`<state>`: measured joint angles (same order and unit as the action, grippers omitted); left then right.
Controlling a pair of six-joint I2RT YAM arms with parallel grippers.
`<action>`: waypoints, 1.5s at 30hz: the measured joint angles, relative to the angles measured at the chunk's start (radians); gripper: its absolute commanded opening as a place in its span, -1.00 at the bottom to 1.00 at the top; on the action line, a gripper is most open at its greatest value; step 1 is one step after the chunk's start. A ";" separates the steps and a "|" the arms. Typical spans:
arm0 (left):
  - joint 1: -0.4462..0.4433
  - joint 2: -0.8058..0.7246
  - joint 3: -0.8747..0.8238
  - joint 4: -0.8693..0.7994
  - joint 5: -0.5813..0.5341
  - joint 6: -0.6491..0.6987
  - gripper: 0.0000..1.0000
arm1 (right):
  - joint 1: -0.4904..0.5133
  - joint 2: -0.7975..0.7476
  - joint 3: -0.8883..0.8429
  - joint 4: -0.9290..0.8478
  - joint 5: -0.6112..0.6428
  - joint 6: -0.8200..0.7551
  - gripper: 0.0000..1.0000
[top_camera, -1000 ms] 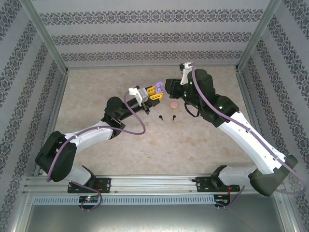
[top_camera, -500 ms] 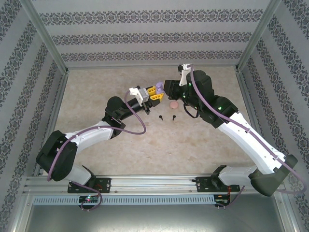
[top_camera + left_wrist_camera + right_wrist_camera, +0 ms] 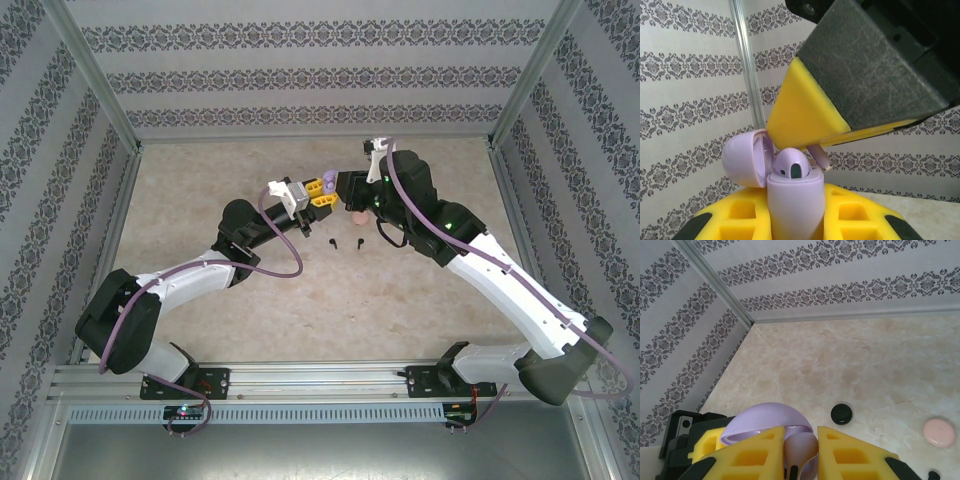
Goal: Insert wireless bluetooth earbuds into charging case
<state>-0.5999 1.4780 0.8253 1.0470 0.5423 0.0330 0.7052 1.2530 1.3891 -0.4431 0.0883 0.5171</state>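
where striped walls meet, beige tabletop, black earbuds

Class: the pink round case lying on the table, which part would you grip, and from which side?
Probably grip the pink round case across its rim, fingers on opposite sides, coming straight down from above. It lies flat on the table as a low disc, so only its edge offers a hold.
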 measured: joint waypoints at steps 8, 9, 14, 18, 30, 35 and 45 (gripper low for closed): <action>0.000 0.000 0.000 -0.001 0.000 -0.008 -1.00 | 0.006 0.002 -0.006 0.011 0.001 0.003 -0.62; 0.000 0.000 0.000 -0.001 0.000 -0.008 -1.00 | 0.006 0.002 -0.006 0.013 0.001 0.003 -0.63; 0.001 0.000 0.000 -0.001 0.001 -0.008 -1.00 | 0.006 -0.035 -0.013 0.014 0.010 0.007 -0.63; 0.001 0.000 0.000 -0.001 0.001 -0.008 -1.00 | 0.006 -0.100 -0.026 0.022 0.029 0.011 -0.65; 0.001 0.000 0.017 -0.001 0.005 -0.011 -1.00 | 0.006 -0.084 -0.063 0.127 0.035 0.011 -0.65; 0.001 0.000 0.017 -0.001 0.005 -0.014 -1.00 | 0.021 -0.070 -0.094 0.173 0.035 0.010 -0.65; 0.001 0.000 0.017 -0.001 0.005 -0.014 -1.00 | 0.026 -0.056 -0.104 0.223 0.035 0.006 -0.66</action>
<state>-0.5987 1.4784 0.8425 1.0462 0.5472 0.0185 0.7311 1.1973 1.2850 -0.2199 0.1238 0.5236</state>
